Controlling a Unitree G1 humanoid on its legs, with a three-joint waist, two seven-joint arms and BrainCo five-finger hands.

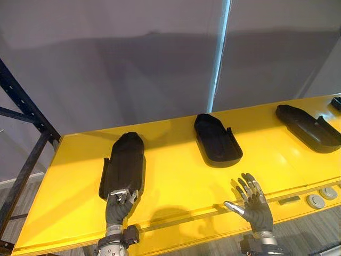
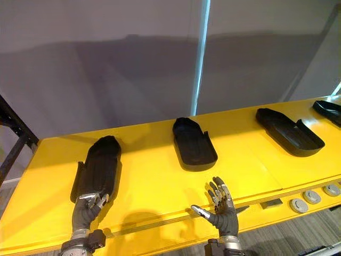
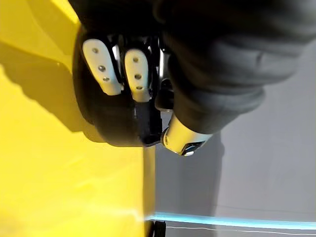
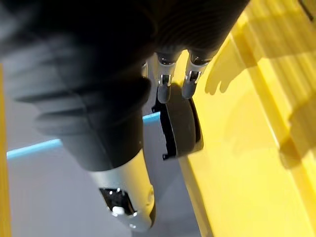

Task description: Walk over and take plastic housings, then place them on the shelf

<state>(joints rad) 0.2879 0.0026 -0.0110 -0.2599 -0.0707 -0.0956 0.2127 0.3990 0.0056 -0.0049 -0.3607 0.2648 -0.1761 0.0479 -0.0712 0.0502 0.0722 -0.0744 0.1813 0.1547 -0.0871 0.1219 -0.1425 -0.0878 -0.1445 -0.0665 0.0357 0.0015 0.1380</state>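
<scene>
**Operator A:** Current state?

**Operator B:** We read the left hand (image 1: 118, 205) as clenched on the near end of the left housing (image 1: 123, 162), which lies flat on the yellow tabletop (image 1: 176, 186). The right hand (image 1: 253, 205) is released, fingers spread, above the near edge. It is near the middle housing (image 1: 216, 138) but apart from it.

**Operator A:** Failure modes?

**Operator B:** The grasp takes one end only. On lifting, we judge that the long shell may pivot downward, drag its far end on the tabletop, or slip from the fingers. A careless sweep of the right hand could knock the middle housing.

**Operator A:** What can we not confirm?

**Operator B:** How far the left thumb reaches under the shell is hidden. The right housing (image 1: 309, 127) shows whole, but a further one at the far right is cut off. The rack frame (image 1: 24, 112) on the left is cut off too, so we cannot tell whether this surface is itself the shelf.
</scene>
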